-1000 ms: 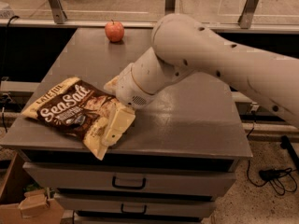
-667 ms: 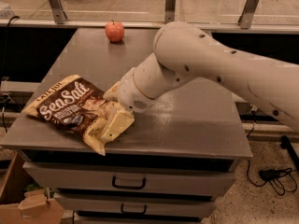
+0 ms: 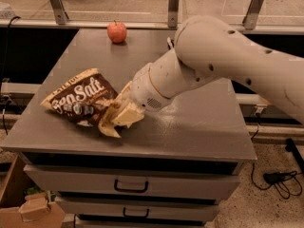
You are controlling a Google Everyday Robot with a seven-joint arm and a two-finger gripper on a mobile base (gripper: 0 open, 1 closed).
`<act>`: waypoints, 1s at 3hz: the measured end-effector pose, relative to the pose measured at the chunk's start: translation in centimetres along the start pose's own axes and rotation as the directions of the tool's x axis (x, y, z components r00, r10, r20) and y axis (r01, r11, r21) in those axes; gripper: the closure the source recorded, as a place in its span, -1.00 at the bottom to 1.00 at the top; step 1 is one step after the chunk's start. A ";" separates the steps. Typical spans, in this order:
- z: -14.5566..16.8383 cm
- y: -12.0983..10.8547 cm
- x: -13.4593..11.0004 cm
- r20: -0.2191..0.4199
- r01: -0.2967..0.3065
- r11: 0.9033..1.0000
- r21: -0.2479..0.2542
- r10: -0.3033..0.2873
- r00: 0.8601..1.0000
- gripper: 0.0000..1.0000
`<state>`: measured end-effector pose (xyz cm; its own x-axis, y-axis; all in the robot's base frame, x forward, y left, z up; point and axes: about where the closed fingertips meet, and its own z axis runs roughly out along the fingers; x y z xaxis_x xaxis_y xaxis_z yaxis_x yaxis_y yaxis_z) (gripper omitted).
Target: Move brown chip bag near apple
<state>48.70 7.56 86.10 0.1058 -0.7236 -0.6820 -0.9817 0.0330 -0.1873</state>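
The grey bench [image 3: 204, 127] fills the middle of the view, with two drawers [image 3: 130, 186] showing below its front edge. The white arm [image 3: 228, 56] reaches in from the right and slopes down across the top towards the front left.

The bag [image 3: 80, 99] lies at the front left of the bench. It has a dark brown centre and tan edges, and "Sea Salt" is printed on it in white script. Dark letters run along the upper tan edge, but they cannot be read. The bag's right end is bunched and crumpled where the end effector [image 3: 118, 115] is clamped on it.

The apple [image 3: 117, 32] sits at the far edge of the bench, well apart from the bag.

Compared with a second ago, the bag is more crumpled at the gripped end. It has turned a little, and its left end sits further in from the front-left corner. The arm's bulk stands higher and further right. The apple has not moved.
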 end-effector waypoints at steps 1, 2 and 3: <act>-5.7 -1.0 -1.0 -0.007 0.000 0.993 0.122 0.001 1.000 1.00; -5.7 -1.0 -1.0 -0.008 0.000 0.993 0.122 0.001 1.000 1.00; -7.2 -3.8 -0.8 -0.035 0.033 0.977 0.211 -0.026 0.999 1.00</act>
<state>51.20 3.07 92.45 0.1263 -0.7477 -0.6520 -0.9221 0.1538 -0.3550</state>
